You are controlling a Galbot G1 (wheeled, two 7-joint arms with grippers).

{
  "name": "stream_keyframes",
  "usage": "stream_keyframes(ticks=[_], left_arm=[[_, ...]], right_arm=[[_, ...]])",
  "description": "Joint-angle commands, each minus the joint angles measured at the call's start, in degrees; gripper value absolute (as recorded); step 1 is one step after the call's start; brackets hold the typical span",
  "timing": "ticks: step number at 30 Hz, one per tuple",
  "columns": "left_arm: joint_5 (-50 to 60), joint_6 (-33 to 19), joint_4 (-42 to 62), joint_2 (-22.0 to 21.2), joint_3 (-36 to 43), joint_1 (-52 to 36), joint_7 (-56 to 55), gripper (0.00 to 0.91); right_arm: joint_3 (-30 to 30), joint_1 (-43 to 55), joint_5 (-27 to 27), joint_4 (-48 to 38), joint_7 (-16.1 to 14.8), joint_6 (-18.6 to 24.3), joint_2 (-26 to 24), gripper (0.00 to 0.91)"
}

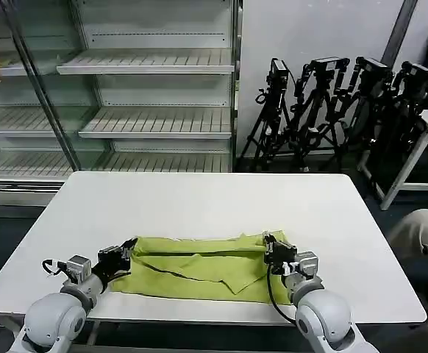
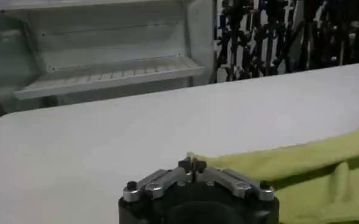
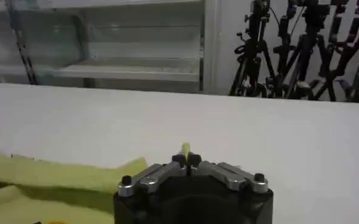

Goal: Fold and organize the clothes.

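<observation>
The clothes, a lime T-shirt (image 1: 199, 268), lie folded into a long band near the front edge of the white table (image 1: 214, 206). My left gripper (image 1: 129, 248) is shut on the band's far left corner; in the left wrist view a tip of lime fabric sticks up between the closed fingertips of that gripper (image 2: 192, 164), and the T-shirt (image 2: 313, 167) trails away from it. My right gripper (image 1: 268, 240) is shut on the far right corner; the right wrist view shows a sliver of the T-shirt (image 3: 51, 179) pinched between its closed tips (image 3: 186, 159).
Empty white shelving (image 1: 155, 110) stands behind the table. Several black tripods (image 1: 332, 110) cluster at the back right, beside a small white table (image 1: 427, 140). A person's knee (image 1: 423, 235) shows at the right edge. The table's far half is bare.
</observation>
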Motion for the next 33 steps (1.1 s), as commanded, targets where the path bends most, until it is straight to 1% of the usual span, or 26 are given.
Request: stream_keyframes(ticks=[1, 4, 5, 6, 7, 9, 14, 18, 20, 23, 29, 33], left_arm=[[0.38, 0.73, -1.32, 0.27, -0.06, 0.91, -0.01, 0.020], [0.45, 0.97, -1.82, 0.21, 0.00, 1.60, 0.01, 0.020], [0.74, 1.23, -1.82, 0.19, 0.04, 1.83, -0.03, 0.020], [0.82, 1.39, -1.78, 0.16, 0.03, 1.92, -0.03, 0.111], [1.23, 1.88, -1.73, 0.14, 0.00, 2.14, -0.04, 0.907], [2.87, 2.10, -1.87, 0.24, -0.15, 2.59, -0.15, 0.907], [2.19, 2.07, -4.52, -0.25, -1.97, 3.28, -2.14, 0.907], [-1.47, 0.95, -6.92, -1.57, -2.66, 3.43, -8.10, 0.907], [-3.81, 0.33, -7.10, -2.66, -0.97, 3.21, -15.62, 0.907], [-7.02, 0.50, -6.40, -4.66, 0.56, 3.73, -20.94, 0.907], [-8.22, 0.69, -4.18, -6.88, 1.93, 4.85, -22.08, 0.907], [-11.88, 0.84, -2.77, -7.65, 2.18, 4.11, -23.25, 0.907]], right_arm=[[0.15, -0.47, -0.25, 0.35, -0.16, -0.05, -0.12, 0.000], [0.07, -0.62, -0.32, 0.06, -0.40, -0.05, -0.19, 0.000], [0.00, -0.67, -0.44, -0.19, -0.43, -0.05, -0.14, 0.322], [-0.03, -0.67, -0.55, -0.32, -0.44, -0.09, -0.14, 0.322], [-0.06, -0.73, -0.95, -0.37, -0.46, -0.14, -0.19, 0.907], [-0.05, -0.88, -1.36, -0.37, -0.83, -0.13, -0.21, 0.907], [1.82, -1.94, -3.22, 0.89, -1.92, 0.62, -0.43, 0.907], [4.20, -4.80, -4.66, 4.02, -2.85, 1.87, -1.13, 0.907], [5.71, -6.93, -5.26, 5.86, -3.25, 2.62, -1.52, 0.907], [7.22, -9.92, -6.10, 7.90, -3.46, 3.85, -1.42, 0.907], [9.83, -13.57, -6.26, 9.94, -3.53, 5.41, -1.54, 0.907], [9.96, -14.12, -6.29, 9.84, -3.52, 5.89, -1.46, 0.907]])
